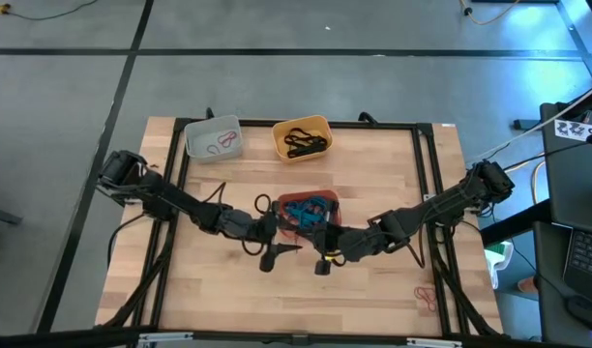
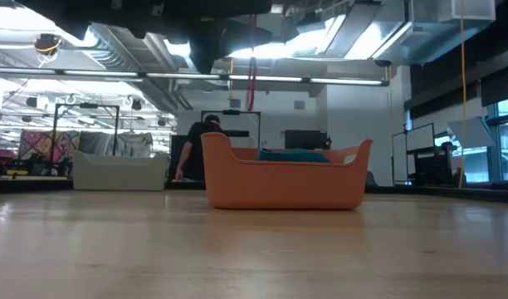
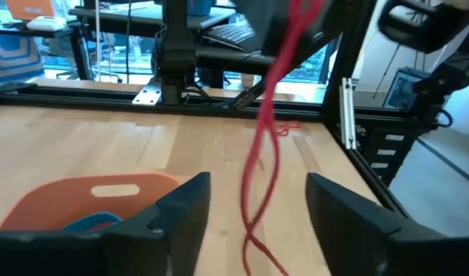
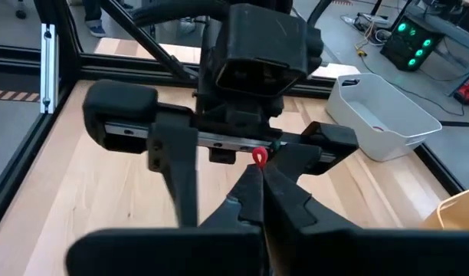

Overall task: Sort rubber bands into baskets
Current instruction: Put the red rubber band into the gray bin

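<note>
1. Above the middle of the desk [image 1: 373, 280], just in front of the red basket [image 1: 310, 215], the two end effectors face each other with a red band [image 3: 264, 153] between them.
2. The right end effector [image 4: 257, 192] is clenched on the top of the red band, whose tip shows as a small red bit at its fingertips in the right wrist view. The loop hangs down from it, slack and twisted.
3. The left end effector [image 3: 257, 211] is released, its jaws spread wide, and the hanging loop falls through the gap between its fingers [image 3: 185, 207] without touching either.
4. This looks like a handover. To do it well, the left should close only when the strand sits midway between its pads, and grip both threads of the loop, since a thin floppy band can slip past one pad.
5. The right should let go only after the left has a firm pinch.
6. Red bands lie in the white basket [image 1: 213, 137] at the desk's far left, so that is the likely goal. The yellow basket [image 1: 302, 138] beside it holds black bands [image 1: 306, 142], and the red basket holds blue bands [image 1: 309, 206].
7. Both arms reach in high from the desk's sides, elbows bent, wrists turned toward each other.
</note>
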{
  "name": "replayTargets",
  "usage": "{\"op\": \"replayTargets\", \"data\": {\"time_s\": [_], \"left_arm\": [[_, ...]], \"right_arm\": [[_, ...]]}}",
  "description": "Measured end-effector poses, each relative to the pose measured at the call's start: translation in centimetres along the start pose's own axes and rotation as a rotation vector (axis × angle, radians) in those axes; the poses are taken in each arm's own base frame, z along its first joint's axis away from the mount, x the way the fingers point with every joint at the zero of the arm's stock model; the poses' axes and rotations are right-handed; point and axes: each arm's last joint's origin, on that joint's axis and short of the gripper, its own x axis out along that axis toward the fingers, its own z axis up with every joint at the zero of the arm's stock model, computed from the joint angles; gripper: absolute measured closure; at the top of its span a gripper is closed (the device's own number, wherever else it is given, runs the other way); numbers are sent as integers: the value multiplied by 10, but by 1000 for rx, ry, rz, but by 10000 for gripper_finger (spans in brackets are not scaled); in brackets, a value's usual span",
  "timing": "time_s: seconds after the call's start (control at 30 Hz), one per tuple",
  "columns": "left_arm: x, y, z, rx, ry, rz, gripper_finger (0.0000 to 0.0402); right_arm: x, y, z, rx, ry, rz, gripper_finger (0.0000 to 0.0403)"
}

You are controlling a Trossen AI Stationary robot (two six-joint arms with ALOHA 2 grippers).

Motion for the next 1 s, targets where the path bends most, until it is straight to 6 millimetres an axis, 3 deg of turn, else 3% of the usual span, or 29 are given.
{"op": "replayTargets", "data": {"time_s": [0.43, 0.6, 0.77, 0.87, 1.0], "left_arm": [[0, 1, 0, 17, 3, 4, 392], [0, 2, 0, 15, 3, 7, 390], [0, 2, -1, 16, 7, 7, 396], [-4, 2, 1, 19, 32, 11, 393], [-14, 5, 8, 30, 86, 38, 398]], "right_arm": [[0, 0, 2, 31, -14, 2, 402], [0, 0, 2, 45, -17, -5, 383], [-1, 0, 1, 80, -9, -4, 319], [-15, 4, 1, 60, 12, 2, 293], [-46, 16, 2, 20, 15, -8, 287]]}}
